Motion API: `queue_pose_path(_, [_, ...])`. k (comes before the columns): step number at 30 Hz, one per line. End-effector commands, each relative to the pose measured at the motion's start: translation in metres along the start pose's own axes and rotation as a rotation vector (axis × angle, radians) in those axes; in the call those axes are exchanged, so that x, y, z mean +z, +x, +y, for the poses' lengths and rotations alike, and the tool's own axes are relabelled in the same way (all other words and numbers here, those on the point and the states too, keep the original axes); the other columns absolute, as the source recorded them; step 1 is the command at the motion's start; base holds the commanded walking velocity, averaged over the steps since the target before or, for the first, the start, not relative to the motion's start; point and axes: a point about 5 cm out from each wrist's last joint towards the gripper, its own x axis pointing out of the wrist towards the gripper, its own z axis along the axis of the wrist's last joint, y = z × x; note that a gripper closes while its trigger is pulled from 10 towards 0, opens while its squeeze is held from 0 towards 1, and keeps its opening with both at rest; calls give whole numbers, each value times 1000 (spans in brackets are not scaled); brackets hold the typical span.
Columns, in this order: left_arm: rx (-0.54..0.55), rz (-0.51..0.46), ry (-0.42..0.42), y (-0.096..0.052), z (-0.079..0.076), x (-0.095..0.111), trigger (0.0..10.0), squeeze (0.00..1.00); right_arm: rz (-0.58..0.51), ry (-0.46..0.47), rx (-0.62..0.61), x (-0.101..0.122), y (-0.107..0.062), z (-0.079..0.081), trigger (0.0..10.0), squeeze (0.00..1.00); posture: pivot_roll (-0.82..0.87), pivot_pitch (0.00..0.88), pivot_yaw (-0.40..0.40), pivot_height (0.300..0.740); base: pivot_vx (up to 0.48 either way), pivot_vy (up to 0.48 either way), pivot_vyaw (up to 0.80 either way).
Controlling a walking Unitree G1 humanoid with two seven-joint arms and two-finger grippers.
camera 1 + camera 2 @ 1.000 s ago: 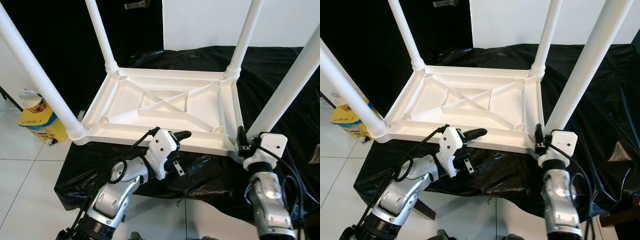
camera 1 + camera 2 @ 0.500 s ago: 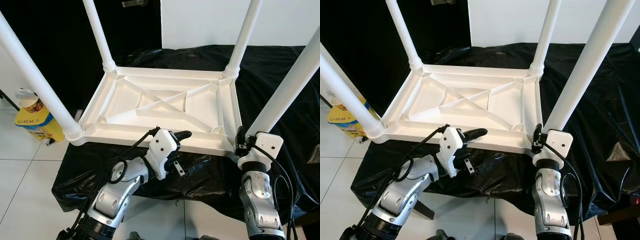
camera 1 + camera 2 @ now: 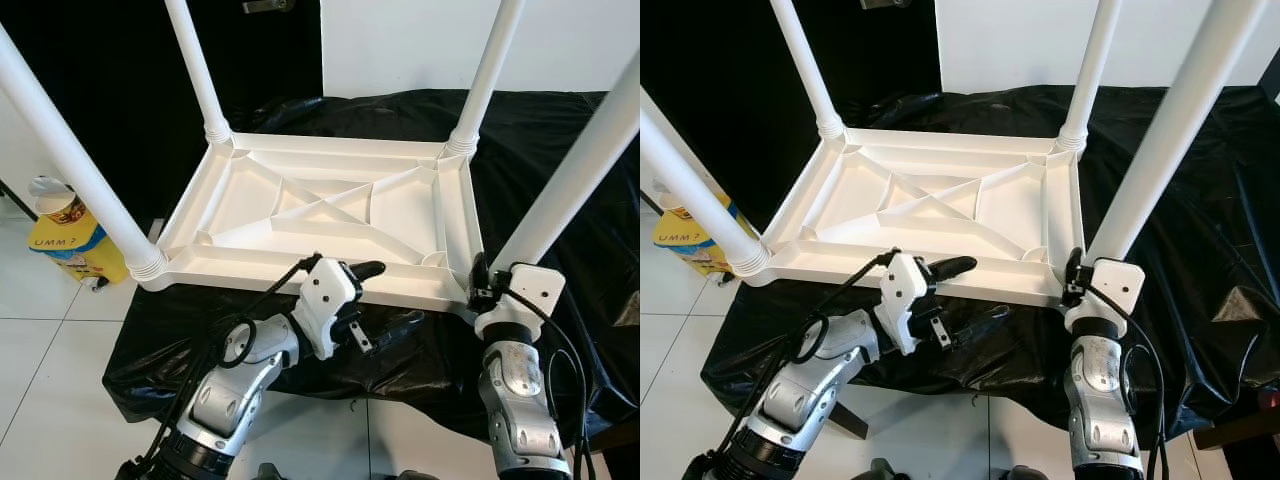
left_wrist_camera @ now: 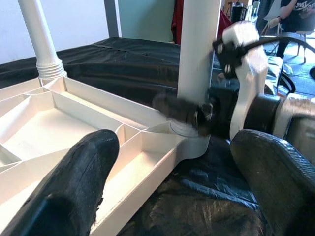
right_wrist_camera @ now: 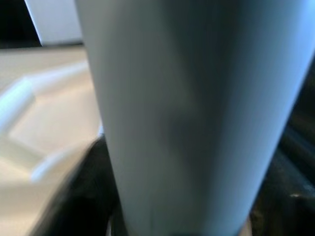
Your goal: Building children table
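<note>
- The white plastic children's table (image 3: pixel 330 215) lies upside down on a black plastic sheet (image 3: pixel 560 150). Its near edge lies well back from the sheet's front border, and white floor tiles (image 3: pixel 50 370) lie open below and to the robot's left.
- A yellow box (image 3: pixel 75 250) with a round tub on top stands on the tiles beside the near-left corner, well clear of the arms.
- The sheet stretches bare to the robot's right of the table. A white wall (image 3: pixel 420 40) and a dark doorway (image 3: pixel 110 80) close off the far side.
- All four white legs stand up from the corners: near-left leg (image 3: pixel 70 165), far-left leg (image 3: pixel 195 70), far-right leg (image 3: pixel 485 75), near-right leg (image 3: pixel 575 175). Each has a ribbed collar at its base.
- The table's underside shows a raised rim and crossing stiffening ribs.
- The left gripper (image 3: pixel 385 298) hovers at the middle of the near edge with its fingers spread apart: one over the rim, the other below it against the sheet, nothing between them.
- The right gripper (image 4: pixel 197 112) is at the base of the near-right leg, with a finger against the collar. I cannot tell whether it clamps the leg.
- Compared with a second ago, the right arm has drawn slightly inward toward the corner. The left gripper and the table lie as before.
</note>
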Motion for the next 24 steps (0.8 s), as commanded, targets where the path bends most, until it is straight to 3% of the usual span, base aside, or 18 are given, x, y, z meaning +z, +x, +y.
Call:
queue_pose_path(1, [37, 5, 1, -2, 3, -2, 10000, 0, 42, 4, -7, -8, -3, 0, 10000, 796, 11, 77, 39, 740, 0, 0, 0])
queue_pose_path(2, [36, 4, 2, -1, 3, -2, 10000, 0, 32, 9, -2, -6, -2, 0, 10000, 1000, 11, 74, 36, 740, 0, 0, 0])
queue_pose_path(8, [36, 4, 3, -1, 3, -2, 10000, 0, 23, 12, 3, -5, -2, 0, 10000, 1000, 12, 74, 34, 740, 0, 0, 0])
queue_pose_path(9, [38, 3, 3, 0, 3, -3, 10000, 0, 12, 17, 25, -3, -2, 0, 10000, 929, 16, 68, 25, 740, 0, 0, 0])
queue_pose_path(10, [38, 3, 3, 0, 3, -3, 10000, 0, 12, 17, 25, -3, -2, 0, 10000, 929, 16, 68, 25, 740, 0, 0, 0])
queue_pose_path(11, [40, 3, 3, 0, 4, -3, 10000, 0, 4, 17, 44, -1, -2, -1, 10000, 0, 17, 67, 23, 740, 0, 0, 0])
queue_pose_path(15, [45, 2, 3, -1, 4, -3, 10000, 0, -18, 10, 96, 3, -3, -5, 10000, 0, 20, 64, 20, 740, 0, 0, 0])
queue_pose_path(17, [48, 3, 4, -2, 4, -3, 10000, 0, -38, -8, 203, 7, -3, -9, 10000, 0, 21, 61, 19, 740, 0, 0, 0])
queue_pose_path(19, [48, 3, 4, -2, 4, -3, 10000, 0, -38, -8, 203, 7, -3, -9, 10000, 0, 21, 61, 19, 740, 0, 0, 0])
queue_pose_path(20, [47, 5, 5, -3, 5, -3, 10000, 0, -37, -30, 325, 9, -1, -14, 10000, 0, 22, 60, 23, 740, 0, 0, 0])
queue_pose_path(24, [47, 5, 5, -3, 5, -3, 10000, 0, -40, -45, 360, 10, 0, -16, 10000, 0, 21, 58, 26, 740, 0, 0, 0])
